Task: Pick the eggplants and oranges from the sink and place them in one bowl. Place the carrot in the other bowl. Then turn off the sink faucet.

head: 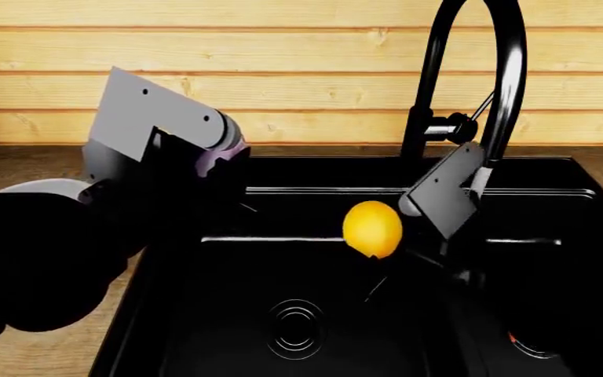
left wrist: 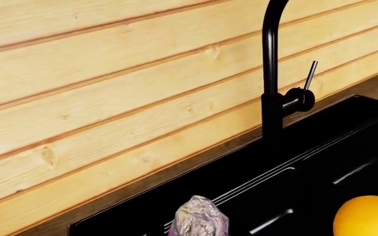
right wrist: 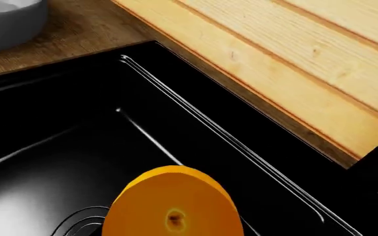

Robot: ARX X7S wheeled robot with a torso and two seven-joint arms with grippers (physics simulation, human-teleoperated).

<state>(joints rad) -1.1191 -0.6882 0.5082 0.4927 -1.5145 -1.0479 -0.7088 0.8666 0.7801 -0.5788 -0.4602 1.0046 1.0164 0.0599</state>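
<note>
My right gripper [head: 377, 253] is shut on the yellow-orange orange [head: 373, 228], holding it above the left basin of the black sink [head: 280, 192]. The right wrist view is filled low down by that orange [right wrist: 173, 204]. My left gripper [head: 217, 157] holds the purple eggplant [head: 225, 151] near the sink's back left corner. In the left wrist view the eggplant [left wrist: 199, 219] pokes up from the frame's edge and the orange [left wrist: 367, 216] shows beside it. The black gooseneck faucet [head: 495, 71] rises behind, its thin lever [left wrist: 310, 74] slanting up. An orange sliver [head: 511, 338], perhaps the carrot, shows in the right basin.
A pale bowl [head: 45, 187] stands on the wooden counter left of the sink, mostly behind my left arm; its rim [right wrist: 5, 19] shows in the right wrist view. A wood-plank wall [head: 280, 78] backs the counter. The left basin's ringed drain [head: 296, 328] lies below the orange.
</note>
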